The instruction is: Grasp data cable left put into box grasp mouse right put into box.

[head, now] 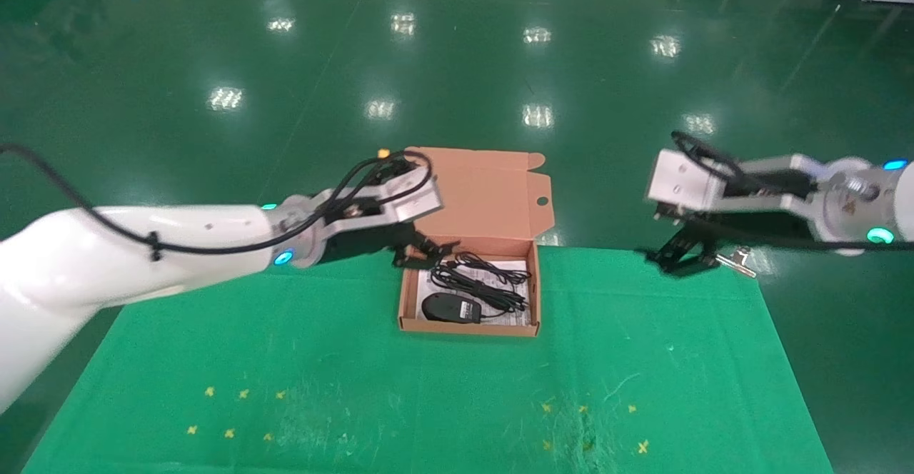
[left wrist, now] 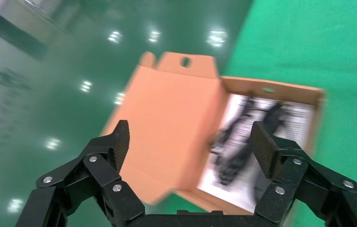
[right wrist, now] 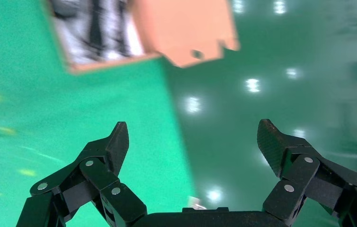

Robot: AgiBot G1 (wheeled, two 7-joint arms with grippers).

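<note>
Your left gripper [head: 421, 251] hangs just beside the far left corner of the box [head: 410, 303], its 2 fingers [left wrist: 117, 142] spread wide and holding nothing. From its wrist camera you look between those fingers onto the raised flap lid [left wrist: 171, 127] and the box's open interior.

Your right gripper [head: 684, 254] sits well apart from the box, over the far right edge of the green table cloth [head: 428, 388], and it is also released, fingers [right wrist: 117, 142] splayed with nothing between them. Its wrist camera shows the box at the top left, on the cloth beside the glossy green floor [right wrist: 271, 94].

Inside the box you see both items lying on a white printed sheet [head: 508, 265]. The mouse [head: 450, 308] rests at the near left of the compartment. The data cable [head: 478, 280] lies in a loose dark tangle just behind and to the right of it; you cannot separate it cleanly from the mouse's thin cord. The lid stands open at the far side, its right tab showing 1 round hole [head: 542, 200].
</note>
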